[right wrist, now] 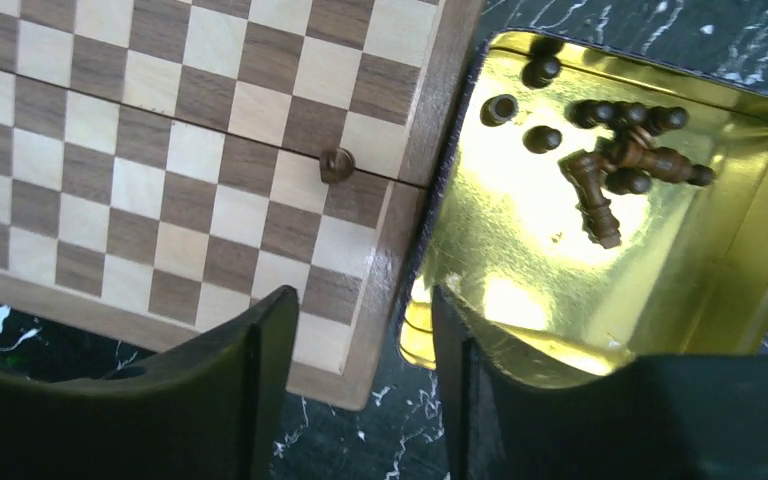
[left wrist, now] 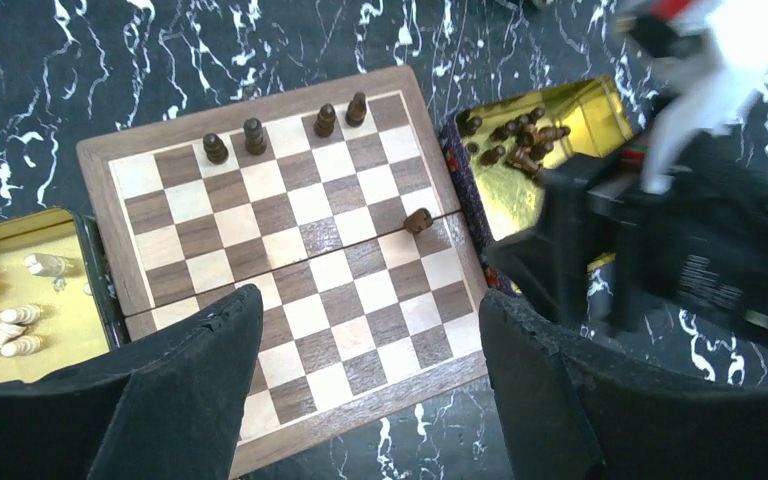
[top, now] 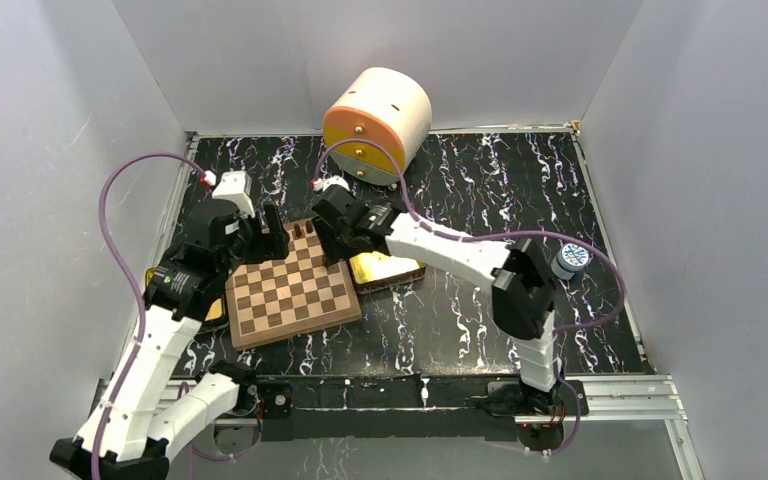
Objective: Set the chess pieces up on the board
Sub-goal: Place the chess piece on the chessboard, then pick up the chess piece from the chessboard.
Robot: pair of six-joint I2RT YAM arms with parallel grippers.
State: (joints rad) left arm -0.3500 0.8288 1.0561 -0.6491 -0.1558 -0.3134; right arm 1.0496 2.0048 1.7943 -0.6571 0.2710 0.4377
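Top external view: mounted high above and behind the arm bases, facing down and forward; the board (top: 290,300) appears small, left of centre. Left wrist view: close over the board, facing steeply down, nearly all of it framed. Right wrist view: closer still, over the board's edge beside the gold tin (right wrist: 520,230). All three views share the board; both wrist views share the tin.

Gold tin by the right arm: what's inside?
Dark chess pieces clustered at one end; elsewhere the tin shows bare floor. The right hand covers its near corner.
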